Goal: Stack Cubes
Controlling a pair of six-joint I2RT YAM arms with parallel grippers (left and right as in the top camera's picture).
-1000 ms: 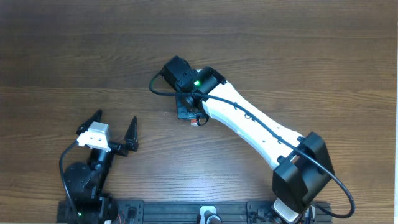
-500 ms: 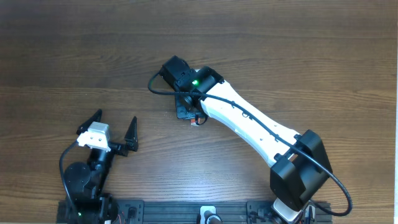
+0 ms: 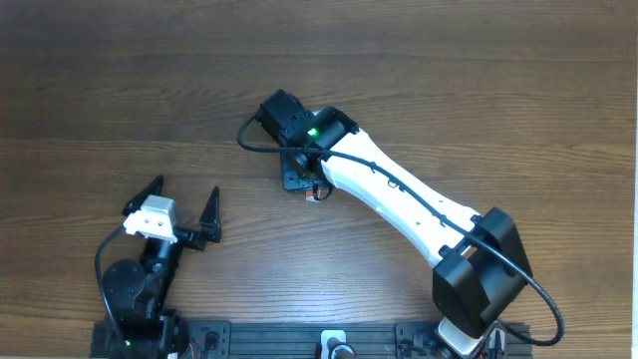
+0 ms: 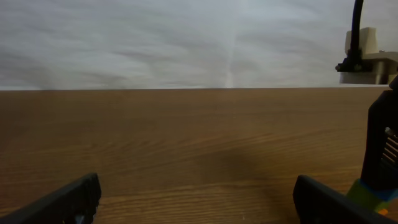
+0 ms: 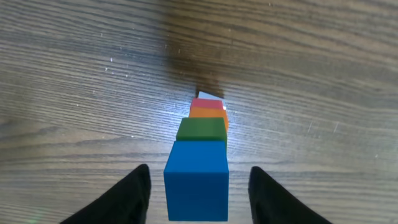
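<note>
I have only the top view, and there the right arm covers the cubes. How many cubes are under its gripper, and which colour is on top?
Observer: The right wrist view shows five cubes in one stack, and the blue cube is on top.
Operator: What is the order below the blue one?
Observer: Going down, there is the green cube, the orange cube, the red cube, and at the bottom what looks like a white cube.
Operator: Is the right gripper holding the blue cube?
Observer: No. The right gripper is open around the blue cube, with a gap showing on each side.
</note>
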